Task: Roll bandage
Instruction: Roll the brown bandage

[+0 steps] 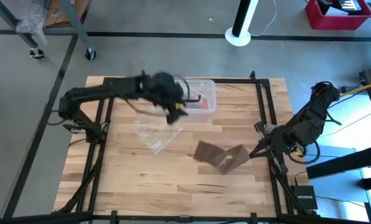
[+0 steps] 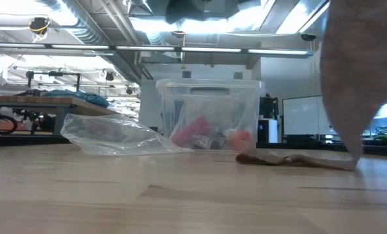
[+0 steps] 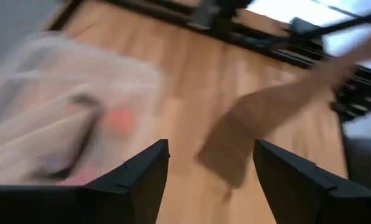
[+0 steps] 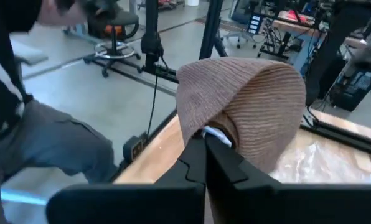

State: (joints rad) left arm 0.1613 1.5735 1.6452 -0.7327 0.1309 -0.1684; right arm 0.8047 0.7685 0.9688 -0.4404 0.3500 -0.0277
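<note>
The brown bandage (image 1: 218, 155) lies partly on the table at the middle right, and one end rises to my right gripper (image 1: 255, 151), which is shut on it. In the low view the strip (image 2: 356, 78) hangs down from the top right, its lower part (image 2: 291, 158) flat on the wood. My left gripper (image 3: 210, 168) is open and empty. It hovers above the table beside the clear plastic box (image 1: 201, 96), left of the bandage. My right gripper pinches the bandage near one end (image 4: 226, 127) between its two shut fingers, and the fabric drapes in a fold over the fingertips. The fingers come almost level from the table's right side. The held end is lifted clear, and the strip slopes down to its other part (image 1: 207, 151) on the table.
A clear plastic box (image 2: 206, 114) with red and orange items inside stands at the table's far middle. A crumpled clear plastic bag (image 1: 157, 134) lies just in front of it, left of the bandage. Bare wood shows along the near edge (image 1: 173, 193).
</note>
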